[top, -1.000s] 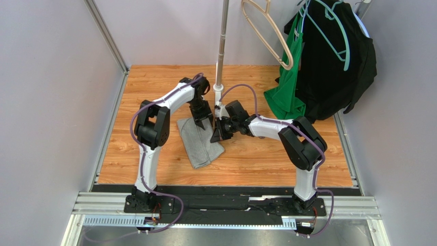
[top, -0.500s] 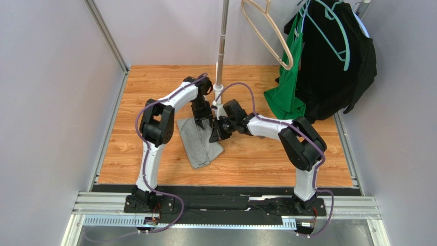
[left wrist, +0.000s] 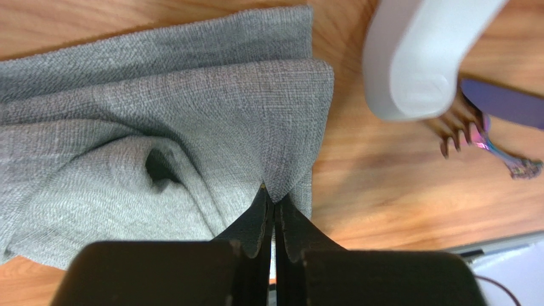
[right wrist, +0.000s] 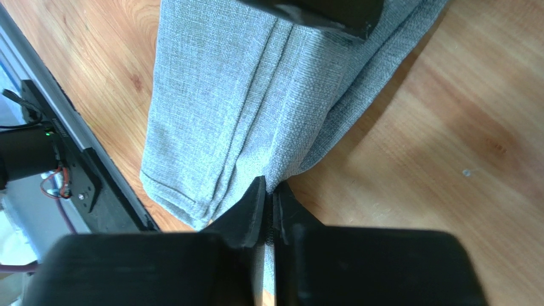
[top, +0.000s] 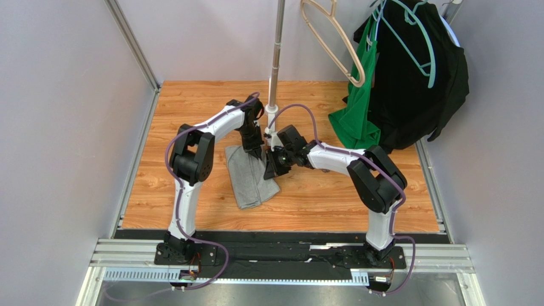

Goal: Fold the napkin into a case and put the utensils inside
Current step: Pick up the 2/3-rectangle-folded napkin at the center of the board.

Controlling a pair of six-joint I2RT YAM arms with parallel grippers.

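light: bright, even — shadows soft | focus: napkin (left wrist: pixel 191 95) weave sharp | glare: mild sheen on table (right wrist: pixel 460 115)

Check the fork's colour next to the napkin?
The fork is silvery with a purple-pink sheen; the left wrist view shows it best.

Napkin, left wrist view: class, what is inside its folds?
The napkin shows only a dark hollow between layers; deeper is covered. The fork and purple utensil lie outside on the table.
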